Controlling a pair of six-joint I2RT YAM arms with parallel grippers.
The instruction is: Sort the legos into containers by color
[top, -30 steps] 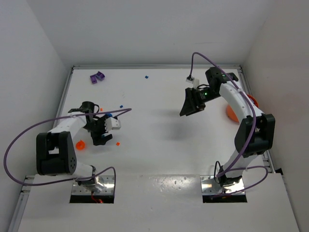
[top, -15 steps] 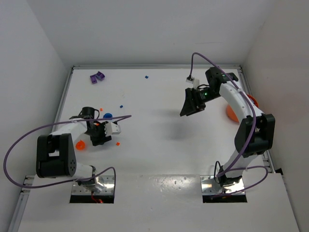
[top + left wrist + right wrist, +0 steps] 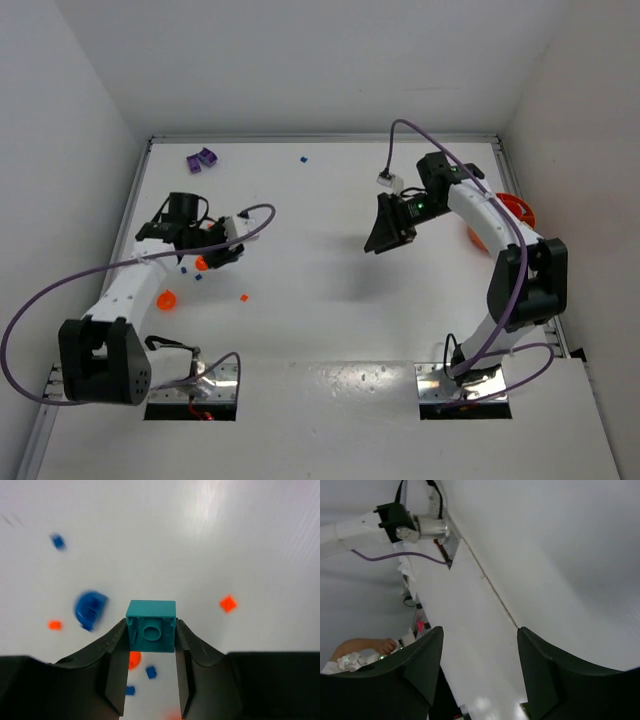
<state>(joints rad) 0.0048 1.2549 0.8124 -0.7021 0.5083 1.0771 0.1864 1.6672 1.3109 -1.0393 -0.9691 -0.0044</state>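
Since the left arm (image 3: 125, 285) swung rearward, the left jaws have narrowed and now clamp the teal brick (image 3: 151, 632) over scattered legos (image 3: 228, 603). Its square face with a round boss faces the wrist. Meanwhile the right jaws stand apart, empty. Purple bricks (image 3: 200, 158) sit back-left on the bench.

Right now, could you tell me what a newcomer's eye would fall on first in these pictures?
A teal square brick sits pinched in the left claw, with tiny blue and orange-red legos dotting the white table around it. The right claw hangs open over the table's right half, with an orange bowl behind its arm at the right edge.
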